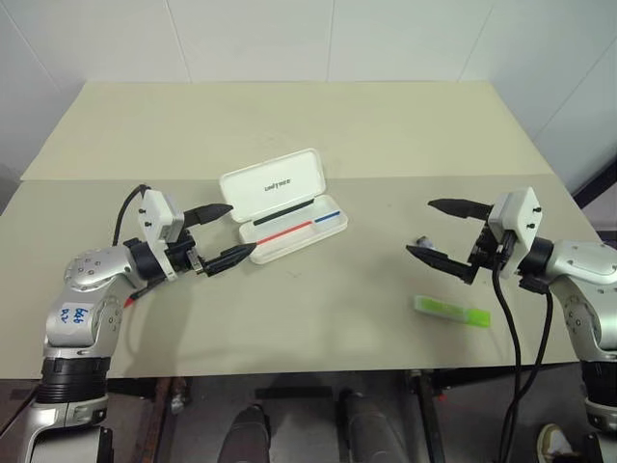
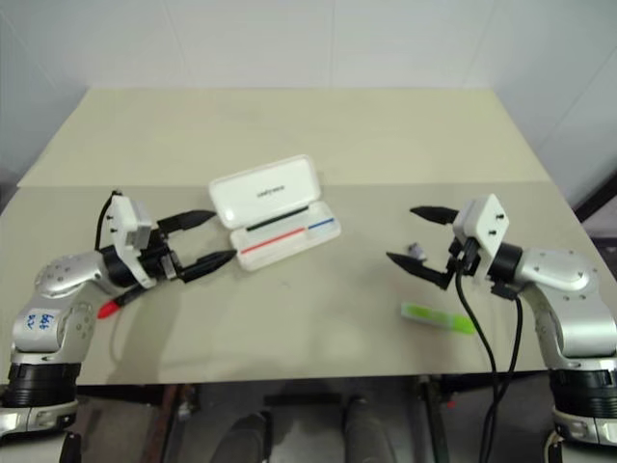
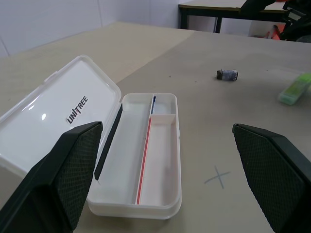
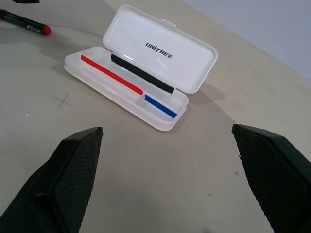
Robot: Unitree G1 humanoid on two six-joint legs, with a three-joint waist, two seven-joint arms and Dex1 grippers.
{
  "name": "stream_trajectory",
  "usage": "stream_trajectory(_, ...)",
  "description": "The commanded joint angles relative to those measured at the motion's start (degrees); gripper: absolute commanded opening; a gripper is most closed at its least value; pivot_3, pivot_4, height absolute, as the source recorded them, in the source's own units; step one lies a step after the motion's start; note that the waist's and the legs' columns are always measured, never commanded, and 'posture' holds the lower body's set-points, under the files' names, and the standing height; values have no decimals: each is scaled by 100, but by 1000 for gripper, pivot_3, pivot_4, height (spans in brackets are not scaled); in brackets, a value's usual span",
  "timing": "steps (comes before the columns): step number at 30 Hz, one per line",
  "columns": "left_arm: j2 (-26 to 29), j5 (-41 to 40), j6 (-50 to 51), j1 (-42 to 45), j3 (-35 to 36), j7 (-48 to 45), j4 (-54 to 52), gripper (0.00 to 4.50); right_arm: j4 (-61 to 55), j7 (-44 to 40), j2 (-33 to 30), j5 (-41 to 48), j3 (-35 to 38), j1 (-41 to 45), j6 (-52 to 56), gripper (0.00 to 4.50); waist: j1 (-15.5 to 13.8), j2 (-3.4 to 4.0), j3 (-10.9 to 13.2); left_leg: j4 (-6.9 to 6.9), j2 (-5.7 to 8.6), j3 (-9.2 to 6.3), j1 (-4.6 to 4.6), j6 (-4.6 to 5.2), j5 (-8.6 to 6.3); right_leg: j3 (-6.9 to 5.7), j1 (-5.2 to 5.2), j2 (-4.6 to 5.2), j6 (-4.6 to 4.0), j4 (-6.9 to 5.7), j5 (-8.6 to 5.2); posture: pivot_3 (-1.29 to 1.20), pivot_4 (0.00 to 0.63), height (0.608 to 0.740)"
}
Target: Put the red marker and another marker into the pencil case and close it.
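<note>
**Case open mid-bench, both grippers wide and empty**

Pencil case (image 1: 285,205) sits open at centre of the bench (image 1: 318,125), a bit left of the middle. Lid is tipped back toward the far side, "UNITREE" lettering showing on it; tray lies on the near side w/ red, blue and black stripes inside. Nothing in the tray compartments.

Left gripper (image 1: 231,231) hangs just left of the case, pointing right toward it, fingers spread wide, nothing betw. them. The near fingertip is close to the case's left end; can't tell if touching. Left wrist view looks straight over the open tray.

Right gripper (image 1: 434,228) is on the right side of the bench, well apart from the case, pointing left, fingers also spread wide, holding nothing.

Red marker (image 2: 118,303) lies on the bench at near left, mostly under the left arm, red tip poking out. Right wrist view shows it (image 4: 24,22) beyond the case, dark barrel w/ red end.

Light-green highlighter (image 1: 452,311) lies flat at near right, just near-side of the right gripper, not touched.

Small dark object (image 2: 415,252) sits on the bench betw. the right gripper's fingers as seen from above; too small to ID. Faint pencilled cross (image 3: 217,175) marked on the bench surface near the case.
</note>
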State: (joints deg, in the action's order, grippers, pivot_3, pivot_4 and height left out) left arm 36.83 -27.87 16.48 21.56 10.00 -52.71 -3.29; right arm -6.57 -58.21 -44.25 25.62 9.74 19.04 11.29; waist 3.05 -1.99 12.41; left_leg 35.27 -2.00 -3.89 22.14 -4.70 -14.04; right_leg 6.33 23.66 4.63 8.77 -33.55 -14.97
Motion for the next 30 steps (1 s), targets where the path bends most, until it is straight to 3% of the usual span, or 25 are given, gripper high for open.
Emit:
stream_trajectory(1, 41, 6, -40, 157, -15, -60, -11, 4492, -214, 89, -25, 66, 231, -48, -67, 4500, 0, 0, 0, 0, 0, 0, 0, 0, 0, 0, 0, 0, 0, 0, 0, 0, 150, 740)
stream_trajectory(14, 62, 182, -120, 267, -408, -421, 121, 4492, -591, 365, 13, 169, 287, -257, 44, 4500, 2, 0, 0, 6, 0, 0, -1, 0, 0, 0, 0, 0, 1, -6, 1, 0, 150, 740)
stream_trajectory(19, -68, 397, -128, 227, -550, -275, 261, 3231, -950, 552, 153, 219, 195, -271, 155, 4500, 1, 0, 0, 5, 0, -1, -2, 0, 0, 0, 0, 0, 1, -9, 1, 0, 150, 740)
stream_trajectory(27, -132, 639, -172, 297, -837, -261, 480, 3231, -1483, 833, 277, 274, 146, -399, 366, 4500, -18, 0, 0, 10, 0, -1, -1, 0, 0, 0, -1, 0, 1, -9, 1, 0, 150, 740)
stream_trajectory(30, -260, 1030, 58, 442, -1294, -124, 705, 3231, -1671, 1021, 401, 287, 172, -446, 372, 4500, -21, 0, 0, 12, 1, -1, -1, 0, 0, 0, -1, 0, 0, -10, 0, 0, 150, 740)
